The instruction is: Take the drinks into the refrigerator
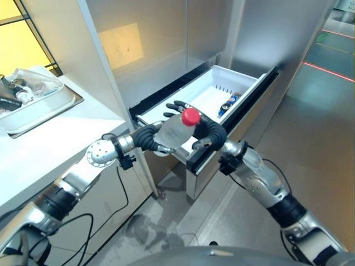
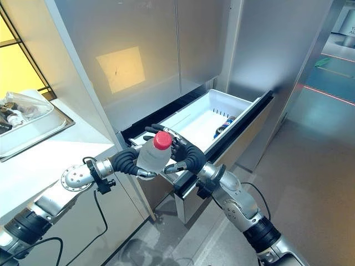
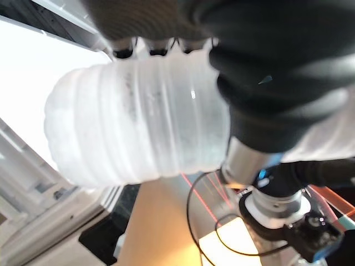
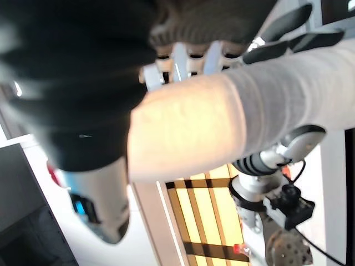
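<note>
Both hands meet just in front of the robot, at the near edge of the open drawer (image 1: pixel 244 94). Right hand is open beside the bottle; left hand curls around it, fingers wrapped on its clear ribbed body (left wrist view shows the ribs pressed against the fingers).

Bottle held in the left hand, above the drawer's near front lip, not yet inside. Red cap (image 1: pixel 190 116) at the upper end; long axis tilted, cap leaning up and toward the far side, base down toward the left hand. No label or print legible on the bottle.

Key relation: the drawer's white tub lies directly beyond the bottle, running far and to the right. Both hands equally close, though only the left grips; the right arm reaches in along the drawer's front, the left from the counter side. Judgement: the next move is likely a handover of the bottle from the left hand to the right.

Farther in, a small blue can (image 1: pixel 228 103) lies near the tub's far right corner. Well off to the left, a metal tray (image 1: pixel 64 105) sits on the white counter (image 1: pixel 50 144).
</note>
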{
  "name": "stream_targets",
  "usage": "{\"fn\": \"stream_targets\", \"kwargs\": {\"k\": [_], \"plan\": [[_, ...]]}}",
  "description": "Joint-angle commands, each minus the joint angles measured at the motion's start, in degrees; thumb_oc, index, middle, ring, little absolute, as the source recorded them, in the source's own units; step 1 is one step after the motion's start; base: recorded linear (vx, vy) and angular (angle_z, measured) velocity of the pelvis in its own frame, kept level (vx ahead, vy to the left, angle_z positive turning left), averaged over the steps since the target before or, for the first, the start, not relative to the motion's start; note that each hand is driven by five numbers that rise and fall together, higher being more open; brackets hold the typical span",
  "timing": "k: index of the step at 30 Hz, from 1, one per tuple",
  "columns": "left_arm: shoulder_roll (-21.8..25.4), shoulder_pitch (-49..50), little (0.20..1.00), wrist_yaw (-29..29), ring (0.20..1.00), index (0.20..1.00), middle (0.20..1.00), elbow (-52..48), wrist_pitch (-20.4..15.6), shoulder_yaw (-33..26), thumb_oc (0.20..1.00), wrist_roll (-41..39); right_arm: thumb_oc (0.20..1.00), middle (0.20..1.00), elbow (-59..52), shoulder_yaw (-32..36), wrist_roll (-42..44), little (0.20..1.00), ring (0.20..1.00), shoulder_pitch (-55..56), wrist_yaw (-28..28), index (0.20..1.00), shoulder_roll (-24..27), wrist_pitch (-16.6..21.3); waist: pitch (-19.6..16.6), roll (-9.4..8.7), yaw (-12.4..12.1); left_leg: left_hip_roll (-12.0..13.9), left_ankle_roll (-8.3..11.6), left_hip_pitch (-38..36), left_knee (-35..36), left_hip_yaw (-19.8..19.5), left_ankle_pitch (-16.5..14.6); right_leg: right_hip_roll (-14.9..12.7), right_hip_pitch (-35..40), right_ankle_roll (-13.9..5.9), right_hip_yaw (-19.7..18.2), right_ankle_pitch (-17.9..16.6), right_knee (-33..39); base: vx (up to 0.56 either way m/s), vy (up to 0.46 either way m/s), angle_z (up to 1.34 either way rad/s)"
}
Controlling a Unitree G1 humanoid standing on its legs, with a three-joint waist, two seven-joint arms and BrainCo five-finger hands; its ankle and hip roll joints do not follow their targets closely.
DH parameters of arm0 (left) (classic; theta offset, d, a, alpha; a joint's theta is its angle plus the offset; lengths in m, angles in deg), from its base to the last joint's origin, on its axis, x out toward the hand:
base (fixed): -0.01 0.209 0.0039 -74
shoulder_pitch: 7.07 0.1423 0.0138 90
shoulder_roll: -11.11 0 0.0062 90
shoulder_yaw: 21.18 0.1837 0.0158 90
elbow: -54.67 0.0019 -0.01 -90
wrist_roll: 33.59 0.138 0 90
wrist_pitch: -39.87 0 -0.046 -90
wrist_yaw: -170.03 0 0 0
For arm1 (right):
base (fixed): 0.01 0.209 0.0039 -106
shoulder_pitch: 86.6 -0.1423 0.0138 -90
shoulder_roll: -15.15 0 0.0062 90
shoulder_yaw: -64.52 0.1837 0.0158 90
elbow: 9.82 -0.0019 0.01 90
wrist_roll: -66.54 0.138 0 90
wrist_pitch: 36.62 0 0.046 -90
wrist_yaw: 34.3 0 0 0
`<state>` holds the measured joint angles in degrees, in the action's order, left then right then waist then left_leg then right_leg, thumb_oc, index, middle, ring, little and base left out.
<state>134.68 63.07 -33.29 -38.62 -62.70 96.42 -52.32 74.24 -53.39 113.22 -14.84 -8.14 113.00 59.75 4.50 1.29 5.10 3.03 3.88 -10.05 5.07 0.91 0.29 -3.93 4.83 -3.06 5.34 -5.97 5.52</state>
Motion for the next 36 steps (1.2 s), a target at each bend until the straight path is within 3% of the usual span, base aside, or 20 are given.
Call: {"fn": "stream_targets", "kwargs": {"k": [1,10,31,32,33,36], "plan": [[-2.4,-13.3,0.200,5.5,0.200,0.200,0.200,-1.3,-3.7,-3.9,0.200,-2.4,1.000,1.000,0.1,-5.6,-0.8,1.000,1.000,-5.9,1.5,1.000,-2.5,0.6,0.0,-2.31,0.2,-4.1,-4.33,1.2,-4.6,-2.8,-5.6,1.2,3.6,-0.13,1.7,9.7,-4.9,0.00,0.000,0.00],[-5.4,-17.4,0.200,5.9,0.200,0.200,0.200,-0.8,-3.3,-0.5,0.200,-3.2,1.000,1.000,3.0,-8.9,-7.3,1.000,1.000,-11.7,0.3,1.000,-3.1,1.8,0.0,-2.21,-0.1,-4.2,-4.46,1.1,-4.1,-3.1,-5.4,1.0,3.8,-0.26,1.7,9.5,-4.7,-0.01,0.005,0.04],[-10.8,-20.9,0.200,7.2,0.200,0.200,0.200,-0.3,-3.0,3.1,0.200,-3.0,1.000,1.000,8.8,-12.8,-10.2,1.000,1.000,-15.8,-0.9,1.000,-6.1,1.8,0.2,-2.02,-0.3,-4.6,-4.75,1.0,-3.8,-3.5,-5.1,0.7,3.9,-0.34,1.8,9.2,-4.6,0.00,0.000,0.00],[-11.1,-21.0,0.200,7.1,0.200,0.200,0.200,-0.4,-2.9,3.1,0.200,-3.1,0.454,0.454,8.8,-12.9,-10.5,0.454,0.454,-15.6,-0.8,0.454,-6.0,1.7,0.2,-2.03,-0.3,-4.6,-4.74,1.0,-3.7,-3.5,-5.1,0.7,3.9,-0.36,1.9,9.2,-4.6,0.00,0.000,0.00],[-11.0,-21.2,0.200,7.1,0.200,0.200,0.200,-0.5,-2.7,3.1,0.200,-3.0,0.200,0.200,8.8,-13.1,-11.2,0.200,0.200,-15.6,-0.5,0.200,-5.7,1.4,0.3,-2.02,-0.3,-4.6,-4.72,1.0,-3.7,-3.5,-5.1,0.7,3.8,-0.38,2.0,9.2,-4.7,0.00,0.000,0.00],[-11.1,-21.4,0.200,7.1,0.200,0.200,0.200,-0.5,-2.6,3.0,0.200,-3.0,0.200,0.200,8.9,-13.6,-11.7,0.200,0.200,-15.5,0.0,0.200,-5.7,0.9,0.3,-1.99,-0.3,-4.6,-4.74,1.0,-3.7,-3.6,-5.1,0.6,3.9,-0.41,2.0,9.2,-4.7,0.00,0.000,0.00]]}}
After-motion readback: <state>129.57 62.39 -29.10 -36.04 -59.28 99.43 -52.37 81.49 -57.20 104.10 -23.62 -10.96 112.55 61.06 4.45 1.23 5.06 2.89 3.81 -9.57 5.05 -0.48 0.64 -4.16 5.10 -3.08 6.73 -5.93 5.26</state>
